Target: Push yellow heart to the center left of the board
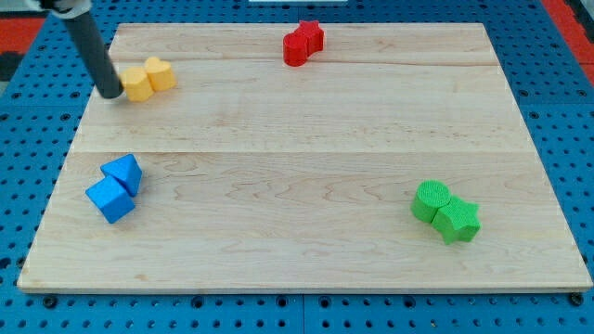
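Two yellow blocks sit touching at the board's upper left: the left one [136, 83] and the right one [161, 73]. The right one is the heart. My tip [110, 94] rests on the board just left of the left yellow block, touching or almost touching it. The dark rod slants up to the view's top left.
A blue pair, a triangle-like block [123, 173] and a cube [110, 199], lies at the lower left. Two red blocks [303, 43] sit at the top centre. A green cylinder [431, 200] and a green star [458, 222] lie at the lower right. The wooden board [306, 167] lies on a blue pegboard.
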Tool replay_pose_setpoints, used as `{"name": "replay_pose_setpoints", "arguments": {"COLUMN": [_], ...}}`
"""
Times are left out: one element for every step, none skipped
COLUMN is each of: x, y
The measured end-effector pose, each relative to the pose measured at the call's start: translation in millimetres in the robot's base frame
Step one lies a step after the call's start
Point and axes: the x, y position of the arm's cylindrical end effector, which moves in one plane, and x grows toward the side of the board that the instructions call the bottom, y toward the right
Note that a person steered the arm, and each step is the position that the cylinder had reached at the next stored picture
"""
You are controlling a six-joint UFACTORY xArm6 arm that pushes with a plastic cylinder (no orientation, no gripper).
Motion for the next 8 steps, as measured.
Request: {"name": "replay_pose_setpoints", "arguments": {"x": [-29.2,-36.1,-36.1,-35.9,-35.9,-28.8,3.5,7.8], "y": [-14.3,-6.1,33.9,87.4,105.1,142.5,245.1,281.6]}}
